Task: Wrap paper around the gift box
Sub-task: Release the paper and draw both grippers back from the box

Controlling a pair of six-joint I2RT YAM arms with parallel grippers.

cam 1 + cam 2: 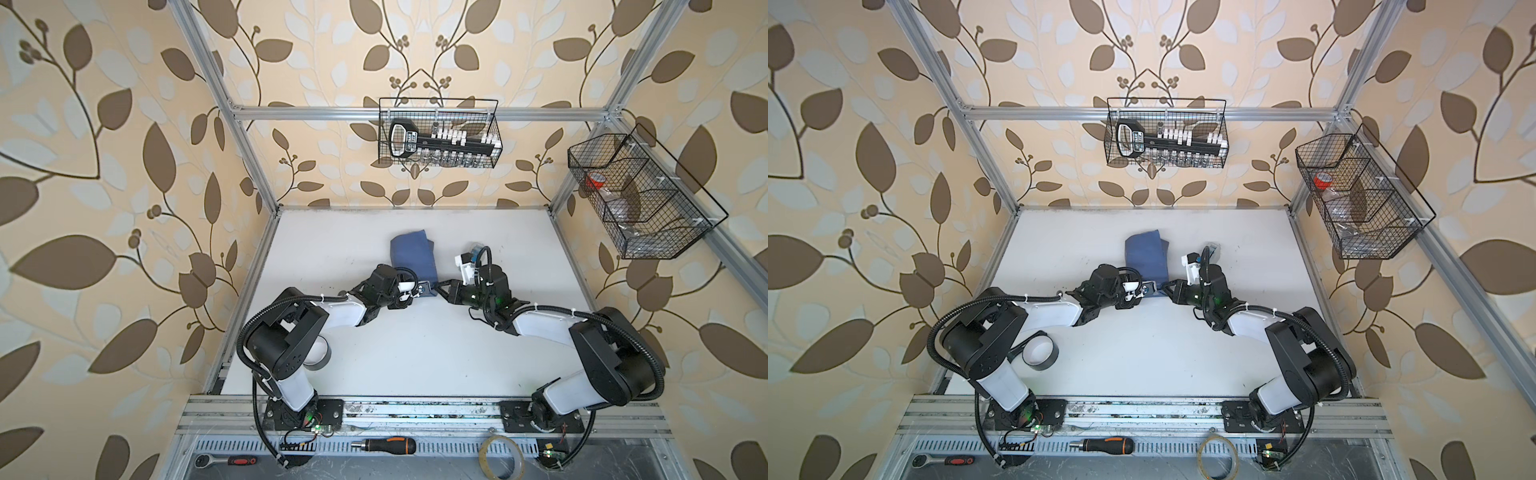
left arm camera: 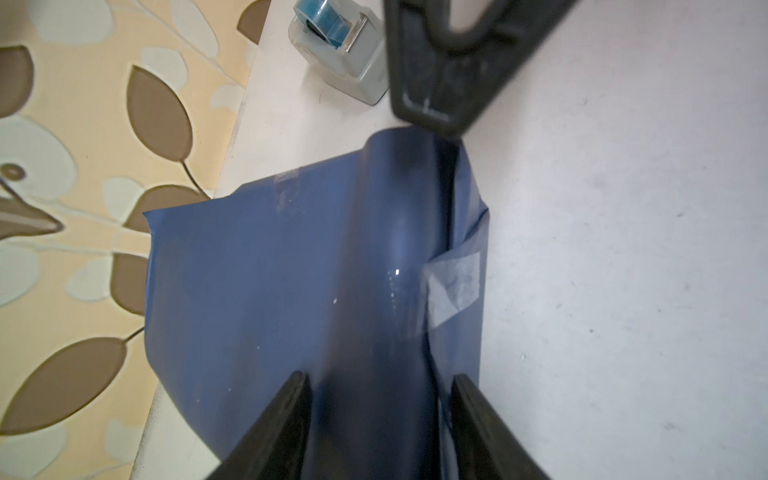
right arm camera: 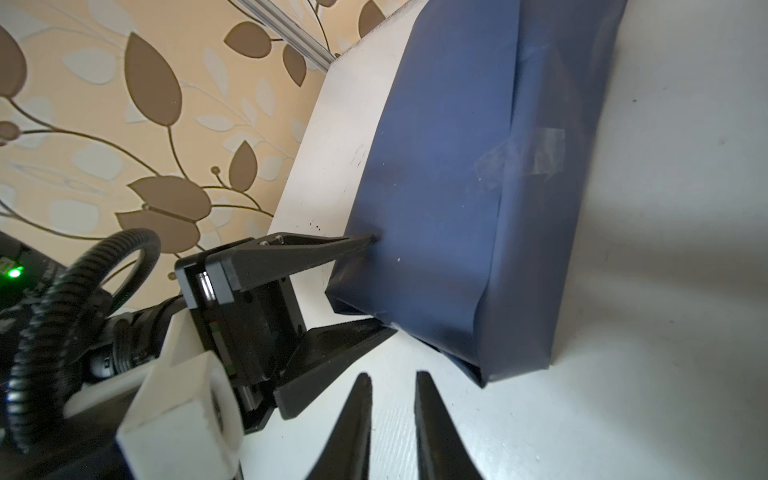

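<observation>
While the paper (image 1: 411, 257) lies bundled on the worktop (image 1: 415, 353), left pincer (image 2: 379, 376) parted astride its end, right pincer (image 3: 393, 374) slightly parted, empty, beside its corner.

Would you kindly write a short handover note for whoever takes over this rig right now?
Left hand: jaws apart, astride the near end of the parcel, one jaw touching its top.
Right hand: jaws slightly apart, empty, just short of the same end.
Things: the paper lies at the back middle of the table. The gift box is hidden inside it. The tape dispenser sits beside the right arm.
Done: paper wrapped round, seam held by tape strips.
Left: near end looks loose; fold and tape it, then check the far end.
</observation>
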